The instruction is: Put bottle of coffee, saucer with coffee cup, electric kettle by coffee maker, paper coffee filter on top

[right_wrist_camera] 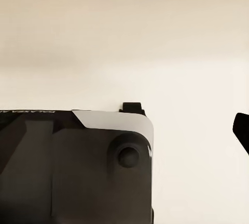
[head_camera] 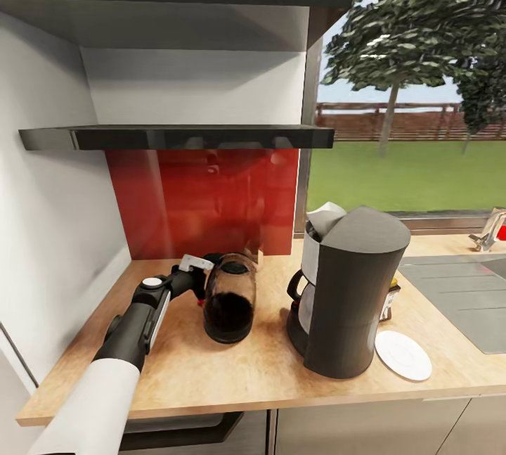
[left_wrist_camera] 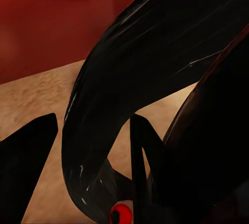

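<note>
Left gripper (head_camera: 204,279) clamped on electric kettle (head_camera: 229,300) handle (kettle tilted), kitchen countertop (head_camera: 211,370) — coffee maker (head_camera: 351,300) well right, right gripper's state unclear.

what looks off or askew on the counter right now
The electric kettle leans over instead of standing flat, its base lifted toward the left hand, which is at its loop handle. The paper coffee filter juts out crookedly from the top of the coffee maker. The saucer has no cup on it.

I see the kitchen countertop (head_camera: 211,370) carrying the electric kettle (head_camera: 229,300), the coffee maker (head_camera: 351,300), the saucer (head_camera: 403,354) and the bottle of coffee (head_camera: 388,298) behind it.
</note>
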`<state>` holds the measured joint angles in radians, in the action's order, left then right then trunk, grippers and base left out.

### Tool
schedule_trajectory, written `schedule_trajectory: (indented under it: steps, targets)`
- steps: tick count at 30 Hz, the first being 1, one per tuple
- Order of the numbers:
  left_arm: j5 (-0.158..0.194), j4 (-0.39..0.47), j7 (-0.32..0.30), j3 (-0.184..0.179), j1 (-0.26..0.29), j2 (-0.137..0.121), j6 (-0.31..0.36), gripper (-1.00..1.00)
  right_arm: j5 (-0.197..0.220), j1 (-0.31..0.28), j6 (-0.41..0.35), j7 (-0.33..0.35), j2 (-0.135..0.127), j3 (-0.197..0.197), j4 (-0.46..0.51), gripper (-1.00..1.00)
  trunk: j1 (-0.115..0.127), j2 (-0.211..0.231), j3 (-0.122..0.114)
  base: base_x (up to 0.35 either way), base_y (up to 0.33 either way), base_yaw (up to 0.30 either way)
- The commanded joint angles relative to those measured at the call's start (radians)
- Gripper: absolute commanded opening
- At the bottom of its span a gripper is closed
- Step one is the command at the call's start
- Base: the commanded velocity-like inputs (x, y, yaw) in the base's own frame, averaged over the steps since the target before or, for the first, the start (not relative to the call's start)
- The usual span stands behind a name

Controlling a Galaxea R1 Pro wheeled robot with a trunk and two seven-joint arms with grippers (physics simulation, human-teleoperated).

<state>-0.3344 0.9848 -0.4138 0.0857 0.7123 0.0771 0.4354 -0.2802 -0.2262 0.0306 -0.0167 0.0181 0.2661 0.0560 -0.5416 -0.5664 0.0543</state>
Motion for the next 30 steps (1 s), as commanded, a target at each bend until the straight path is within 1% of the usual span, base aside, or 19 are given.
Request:
schedule_trajectory:
  steps: [1, 4, 7, 9, 12, 24, 27, 30]
  targets:
    - [-0.012, 0.001, -0.003, 0.006, 0.000, 0.002, 0.002, -1.00, -0.009, -0.001, 0.003, -0.002, 0.000, 0.008, -0.001, 1.00, 0.000, -0.002, 0.002, 0.000, 0.000, 0.000]
    - [-0.001, -0.007, 0.038, 0.004, 0.000, 0.004, 0.002, -1.00, -0.009, -0.001, 0.003, -0.002, 0.000, 0.008, -0.001, 1.00, 0.000, -0.002, 0.002, 0.000, 0.000, 0.000]
    - [0.004, -0.013, 0.044, 0.002, -0.001, 0.008, 0.002, -1.00, -0.010, -0.001, 0.003, -0.002, 0.000, 0.008, -0.001, 1.00, 0.000, -0.002, 0.002, 0.000, 0.000, 0.000]
    - [0.016, -0.015, 0.045, 0.001, -0.001, 0.012, 0.002, -1.00, -0.010, -0.001, 0.003, -0.002, 0.000, 0.008, -0.001, 1.00, 0.000, -0.002, 0.002, 0.000, 0.000, 0.000]
    - [0.038, -0.017, 0.047, -0.003, -0.001, 0.025, 0.002, -1.00, -0.010, -0.001, 0.003, -0.002, 0.000, 0.008, -0.001, 1.00, 0.000, -0.002, 0.002, 0.000, 0.000, 0.000]
    - [0.053, -0.017, 0.047, -0.004, -0.001, 0.031, 0.001, -1.00, -0.010, -0.001, 0.003, -0.002, 0.000, 0.008, -0.001, 1.00, 0.000, -0.002, 0.002, 0.000, 0.000, 0.000]
    - [0.052, -0.017, 0.047, -0.005, -0.001, 0.040, 0.001, -1.00, -0.010, -0.001, 0.003, -0.002, 0.000, 0.008, -0.001, 1.00, 0.000, -0.002, 0.002, 0.000, 0.000, 0.000]
    - [0.050, -0.017, 0.047, -0.006, -0.001, 0.044, 0.000, -1.00, -0.010, -0.001, 0.003, -0.002, 0.000, 0.008, -0.001, 1.00, 0.000, -0.002, 0.002, 0.000, 0.000, 0.000]
